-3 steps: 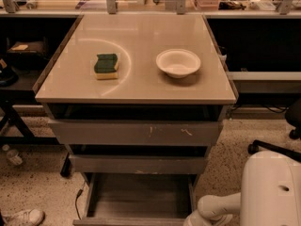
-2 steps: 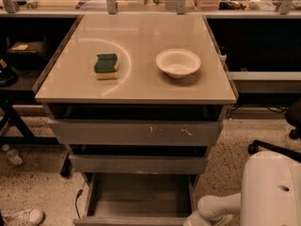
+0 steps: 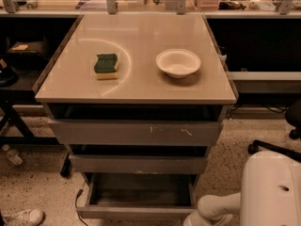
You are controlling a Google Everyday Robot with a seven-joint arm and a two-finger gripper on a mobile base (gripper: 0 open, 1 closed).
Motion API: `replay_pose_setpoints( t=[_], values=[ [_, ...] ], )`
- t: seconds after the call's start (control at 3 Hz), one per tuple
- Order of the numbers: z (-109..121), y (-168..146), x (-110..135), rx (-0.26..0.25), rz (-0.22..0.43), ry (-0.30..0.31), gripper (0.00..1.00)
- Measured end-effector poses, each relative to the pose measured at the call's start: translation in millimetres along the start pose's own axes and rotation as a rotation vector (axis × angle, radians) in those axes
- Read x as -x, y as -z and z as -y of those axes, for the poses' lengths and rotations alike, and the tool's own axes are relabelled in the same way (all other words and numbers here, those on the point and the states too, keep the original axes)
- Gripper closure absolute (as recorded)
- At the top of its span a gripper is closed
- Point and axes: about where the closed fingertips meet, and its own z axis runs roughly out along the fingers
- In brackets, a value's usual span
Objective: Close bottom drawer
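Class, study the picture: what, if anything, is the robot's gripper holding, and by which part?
Cannot be told: the gripper lies out of view below the white arm, beside the open grey metal bottom drawer.

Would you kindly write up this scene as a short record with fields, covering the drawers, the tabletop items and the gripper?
bottom drawer: pulled well out, flat tray showing, nothing seen inside
middle drawer: only slightly out
top drawer: only slightly out, white scratches on front
table: sponge on left, white bowl on right, apart
arm: lower right, beside the bottom drawer's right front corner
gripper: not in view
task status: bottom drawer not yet closed
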Motion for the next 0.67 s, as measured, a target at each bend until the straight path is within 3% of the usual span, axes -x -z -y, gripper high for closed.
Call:
replay_pose_setpoints(
  t=[0.67],
  values=[
    [0.0,0.0,0.0,0.0,0.0,0.0,0.41]
  ],
)
